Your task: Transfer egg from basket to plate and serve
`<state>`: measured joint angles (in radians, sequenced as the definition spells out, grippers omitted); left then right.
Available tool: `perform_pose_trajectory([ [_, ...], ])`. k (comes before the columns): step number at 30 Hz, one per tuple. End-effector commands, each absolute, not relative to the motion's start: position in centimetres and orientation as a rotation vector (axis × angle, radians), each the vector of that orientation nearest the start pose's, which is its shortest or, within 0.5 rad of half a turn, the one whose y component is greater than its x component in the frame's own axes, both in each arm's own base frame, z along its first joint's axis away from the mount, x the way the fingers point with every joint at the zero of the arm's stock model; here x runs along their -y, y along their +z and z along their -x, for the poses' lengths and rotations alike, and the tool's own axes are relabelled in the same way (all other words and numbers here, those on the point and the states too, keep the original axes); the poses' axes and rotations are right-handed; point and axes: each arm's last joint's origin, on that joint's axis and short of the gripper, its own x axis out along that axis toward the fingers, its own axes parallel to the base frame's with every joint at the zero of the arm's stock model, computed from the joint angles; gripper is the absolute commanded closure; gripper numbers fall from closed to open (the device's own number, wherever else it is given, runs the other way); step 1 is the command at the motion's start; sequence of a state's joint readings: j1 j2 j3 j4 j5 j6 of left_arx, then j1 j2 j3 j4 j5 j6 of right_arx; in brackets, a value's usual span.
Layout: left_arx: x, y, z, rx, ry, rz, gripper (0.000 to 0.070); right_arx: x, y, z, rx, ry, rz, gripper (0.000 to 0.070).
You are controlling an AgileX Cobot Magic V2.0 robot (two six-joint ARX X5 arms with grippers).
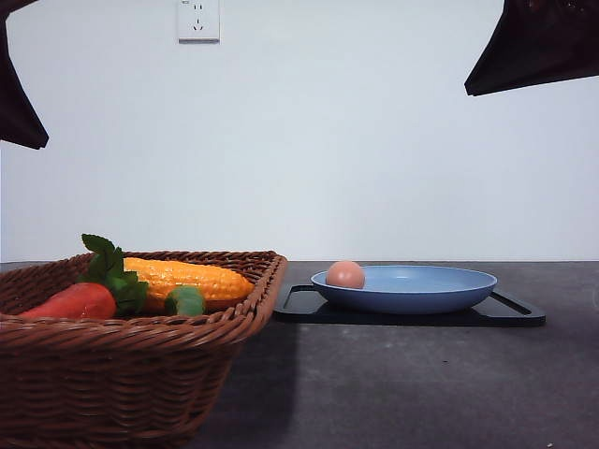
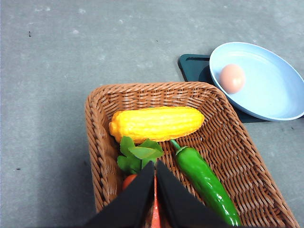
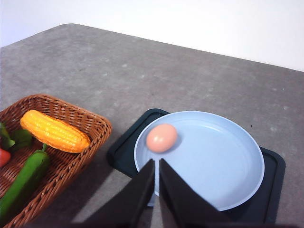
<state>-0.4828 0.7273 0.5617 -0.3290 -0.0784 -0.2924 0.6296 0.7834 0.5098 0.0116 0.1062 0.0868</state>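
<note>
egg (image 1: pixel 345 274) sits in the plate (image 1: pixel 440 297), on the side nearest the basket (image 1: pixel 112 374), close to the rim. Same in the right wrist view: egg (image 3: pixel 161 137) on the blue plate (image 3: pixel 223 166), toward the basket side (image 3: pixel 90 137). Left wrist view agrees: egg (image 2: pixel 232 78) inside plate (image 2: pixel 275 90).

Plate rests on a black tray (image 1: pixel 510 313); tray corners stick out past the plate rim in both wrist views. Tray is just beside the basket, on the dark grey table (image 1: pixel 421 393).

Basket holds a corn cob (image 2: pixel 156 124), a green pepper (image 2: pixel 206 180) and a carrot with green leaves (image 1: pixel 80 299). In the left wrist view the carrot is mostly hidden behind the fingers; only the leaves (image 2: pixel 140 154) and a bit of orange show.

No readable writing or labels anywhere. Only wall fixture is a white outlet (image 1: pixel 198 19), no text legible.

Arms: both raised high; front view catches just dark parts of them in the top corners. Left gripper (image 2: pixel 155 190) hovers above the basket, over the carrot end, fingers pressed nearly together, nothing between them. Right gripper (image 3: pixel 157 187) hangs in the air short of the plate, fingers likewise closed to a thin slit, empty, clear of the egg.
</note>
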Motion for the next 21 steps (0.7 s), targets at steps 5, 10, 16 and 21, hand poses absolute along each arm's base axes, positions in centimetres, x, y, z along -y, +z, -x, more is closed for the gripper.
perform_pose_trajectory([
  [5, 7.2, 25.7, -13.9, -0.506, -0.342, 0.086, 0.0700, -10.5, 26.0, -14.6, -0.259, 0.514, -0.006, 0.0700],
  [10, 5.2, 26.7, -11.3, -0.414, -0.301, -0.065, 0.0700, -10.5, 26.0, -14.6, -0.259, 0.514, -0.006, 0.0700],
  [16, 2.1, 27.9, -8.2, -0.146, -0.166, -0.095, 0.0700, -10.5, 26.0, -14.6, -0.259, 0.514, -0.006, 0.0700],
  [21, 0.6, 26.4, -7.0, -0.057, -0.008, -0.067, 0.0700, -10.5, 26.0, -14.6, -0.259, 0.514, -0.006, 0.0700],
])
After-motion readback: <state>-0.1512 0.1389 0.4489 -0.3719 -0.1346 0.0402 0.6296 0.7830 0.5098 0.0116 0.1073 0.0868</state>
